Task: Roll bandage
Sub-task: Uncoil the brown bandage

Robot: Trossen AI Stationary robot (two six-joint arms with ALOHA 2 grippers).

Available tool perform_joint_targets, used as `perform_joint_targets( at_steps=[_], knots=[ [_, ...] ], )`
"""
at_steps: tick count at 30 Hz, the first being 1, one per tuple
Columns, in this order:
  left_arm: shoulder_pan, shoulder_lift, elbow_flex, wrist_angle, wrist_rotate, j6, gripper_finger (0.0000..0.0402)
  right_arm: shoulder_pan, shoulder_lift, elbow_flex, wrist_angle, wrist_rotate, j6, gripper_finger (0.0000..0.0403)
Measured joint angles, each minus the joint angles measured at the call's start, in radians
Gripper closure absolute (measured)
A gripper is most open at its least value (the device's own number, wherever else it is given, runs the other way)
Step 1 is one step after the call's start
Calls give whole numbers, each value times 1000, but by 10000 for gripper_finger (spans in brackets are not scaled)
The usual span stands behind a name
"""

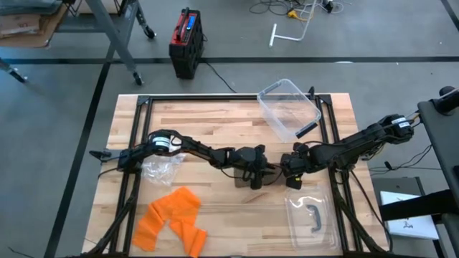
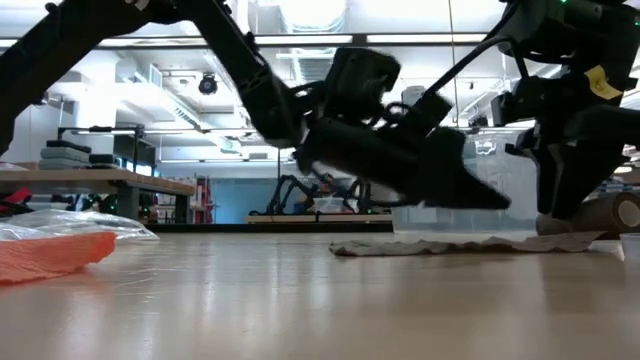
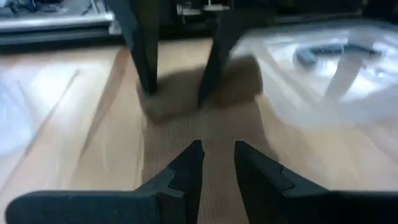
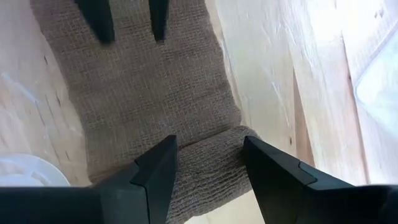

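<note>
While the left pincer point(image 3: 217, 165) moves above the bandage point(image 4: 155, 93), narrowly open, the right pincer point(image 4: 208, 158) grips its roll.

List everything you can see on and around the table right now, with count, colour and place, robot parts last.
bandage: one, brown, table centre, flat strip with a rolled end between the right gripper's fingers
orange cloth: one crumpled piece, orange, near left part of the table
plastic bag: one, clear, left side, beside the left arm
clear bin: one, transparent, tilted at the far right edge
bin lid: one, clear with a dark handle, near right corner
case: one, black and red, on the floor beyond the table
left gripper: dark, over the flat strip, fingers slightly apart
right gripper: dark, straddling the rolled end
</note>
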Motion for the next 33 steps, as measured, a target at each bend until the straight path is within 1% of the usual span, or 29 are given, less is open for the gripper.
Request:
perform_joint_targets(
  at_steps=[3,8,11,13,19,23,29,33],
  knots=[
    [0,51,92,-39,6,0,315,0,0,0,0,1,-1,220],
    [-2,178,272,-120,58,-2,315,0,0,0,0,1,-1,220],
    [-7,245,372,-186,61,-6,315,0,-1,0,-3,1,-3,220],
    [-8,258,412,-253,61,-5,315,0,-1,1,-13,-4,-3,220],
    [-8,259,400,-280,61,21,315,21,-4,4,-106,-28,-23,220],
    [-8,259,396,-281,61,22,315,22,-6,14,-114,-46,-45,220],
    [-8,260,396,-280,61,30,315,22,-5,65,-110,-55,-93,220],
    [-8,260,395,-280,61,30,315,22,-5,83,-74,-56,-133,220]
  ],
)
